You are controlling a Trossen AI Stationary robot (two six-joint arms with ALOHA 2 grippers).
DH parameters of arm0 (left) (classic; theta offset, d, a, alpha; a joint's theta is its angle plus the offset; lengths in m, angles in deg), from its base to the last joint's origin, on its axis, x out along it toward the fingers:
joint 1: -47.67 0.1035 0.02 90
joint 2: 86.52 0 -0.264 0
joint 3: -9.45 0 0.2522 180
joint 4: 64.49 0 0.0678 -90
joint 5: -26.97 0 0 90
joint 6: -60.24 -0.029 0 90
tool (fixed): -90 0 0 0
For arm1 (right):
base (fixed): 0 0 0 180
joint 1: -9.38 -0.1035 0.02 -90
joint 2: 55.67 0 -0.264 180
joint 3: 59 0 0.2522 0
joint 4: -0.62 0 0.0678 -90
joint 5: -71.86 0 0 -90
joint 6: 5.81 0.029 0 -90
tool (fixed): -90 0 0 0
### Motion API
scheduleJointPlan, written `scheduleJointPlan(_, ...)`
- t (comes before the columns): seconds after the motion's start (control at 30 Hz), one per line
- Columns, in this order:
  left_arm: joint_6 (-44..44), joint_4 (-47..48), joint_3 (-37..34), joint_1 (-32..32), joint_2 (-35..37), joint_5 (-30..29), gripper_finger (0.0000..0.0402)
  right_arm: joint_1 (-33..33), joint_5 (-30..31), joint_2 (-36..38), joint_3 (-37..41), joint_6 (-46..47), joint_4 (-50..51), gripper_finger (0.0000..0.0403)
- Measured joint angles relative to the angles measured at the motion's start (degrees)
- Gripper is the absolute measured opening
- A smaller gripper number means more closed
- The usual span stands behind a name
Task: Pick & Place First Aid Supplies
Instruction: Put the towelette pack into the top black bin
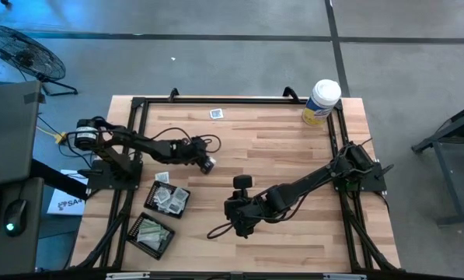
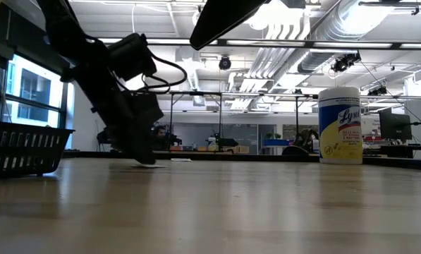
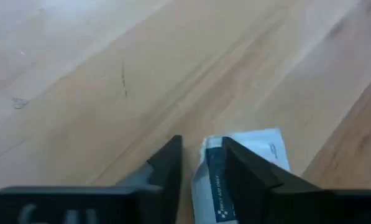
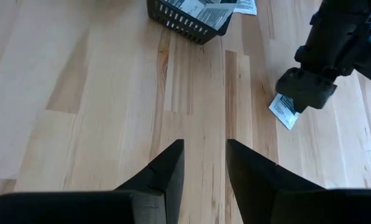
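White packet (image 3: 244, 163) flat between jaws

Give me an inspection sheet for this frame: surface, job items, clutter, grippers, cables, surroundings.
Surface: light wooden table, black frame along the edges.
Job's things: small white flat packet under the left gripper; another small white packet near the far edge; more in two black mesh trays, one loose packet beside them.
Clutter: white canister with yellow label at the far right corner.
Grippers: left gripper down astride the packet edge; right gripper open, empty, above bare wood.
Cables: black leads by the left wrist.
Surroundings: floor fan, grey floor.
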Motion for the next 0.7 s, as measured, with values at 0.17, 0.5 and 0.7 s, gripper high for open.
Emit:
scheduleJointPlan(0.17, -1.5, 0.2, 0.0, -0.8, 0.0, 0.1, 0.0048, 0.0, -0.2, 0.0, 0.0, 0.0, 0.0, 0.0113)
scheduleJointPlan(0.5, -2.1, 0.6, 0.0, -0.9, 0.0, -1.1, 0.0014, 0.0, -0.2, 0.0, 0.0, 0.0, 0.0, 0.0113)
scheduleJointPlan(0.7, -2.1, 0.8, 0.0, -0.8, 0.0, -3.0, 0.0002, 0.0, -0.2, 0.0, 0.0, 0.0, 0.0, 0.0113)
